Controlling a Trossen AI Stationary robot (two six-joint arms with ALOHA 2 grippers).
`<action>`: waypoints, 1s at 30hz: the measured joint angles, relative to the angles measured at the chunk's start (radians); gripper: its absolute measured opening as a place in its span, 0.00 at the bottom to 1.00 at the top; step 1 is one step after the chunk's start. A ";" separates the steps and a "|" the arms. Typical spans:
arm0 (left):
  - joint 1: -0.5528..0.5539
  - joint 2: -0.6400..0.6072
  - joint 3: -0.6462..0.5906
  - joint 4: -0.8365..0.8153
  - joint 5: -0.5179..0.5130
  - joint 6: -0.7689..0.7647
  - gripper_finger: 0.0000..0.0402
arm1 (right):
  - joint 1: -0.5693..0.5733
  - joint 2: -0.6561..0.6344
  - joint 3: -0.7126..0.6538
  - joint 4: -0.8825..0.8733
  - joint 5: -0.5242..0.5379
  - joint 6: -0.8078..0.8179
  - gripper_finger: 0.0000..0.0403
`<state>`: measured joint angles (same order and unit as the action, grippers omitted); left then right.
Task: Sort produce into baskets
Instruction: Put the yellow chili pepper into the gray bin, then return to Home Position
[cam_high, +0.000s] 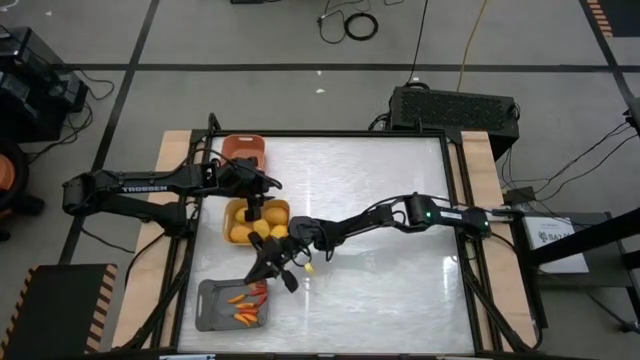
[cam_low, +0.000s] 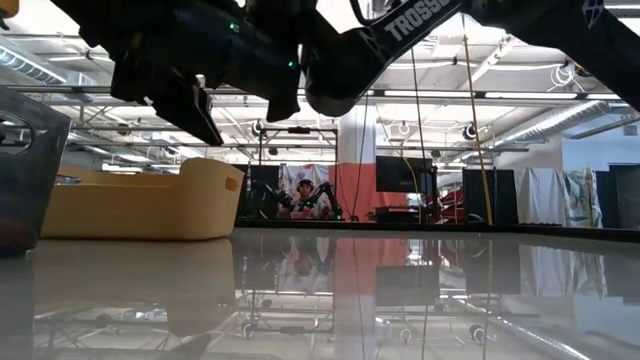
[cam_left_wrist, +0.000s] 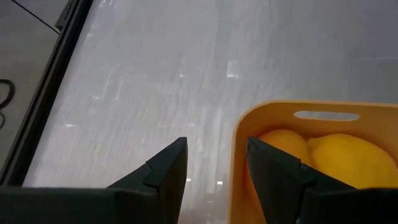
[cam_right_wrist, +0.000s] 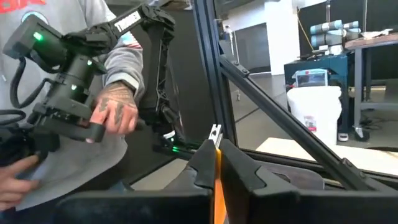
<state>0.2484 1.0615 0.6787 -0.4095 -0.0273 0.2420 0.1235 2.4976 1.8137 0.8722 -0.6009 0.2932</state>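
Right end effector (cam_right_wrist: 216, 163) clamps an orange stick (cam_right_wrist: 217, 186); left end effector (cam_left_wrist: 214, 171) gapes, empty.

Both arms are dark, jointed and slim, marked TROSSEN in white, with green indicator lights glowing.

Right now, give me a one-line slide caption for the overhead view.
Left gripper hovers at the yellow basket of yellow fruits; right gripper holds an orange stick near the grey basket.
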 joint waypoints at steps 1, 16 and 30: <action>0.000 0.000 0.000 -0.001 0.001 0.000 0.43 | 0.000 0.001 0.001 0.000 0.000 0.010 0.02; 0.000 0.000 0.000 -0.004 0.027 0.000 0.43 | -0.016 0.001 0.003 -0.001 -0.001 0.058 0.27; 0.000 0.000 0.000 -0.004 0.027 -0.001 0.43 | -0.075 -0.005 0.003 0.037 -0.232 0.126 0.20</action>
<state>0.2483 1.0615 0.6788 -0.4137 0.0002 0.2413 0.0490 2.4922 1.8168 0.9096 -0.8326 0.4191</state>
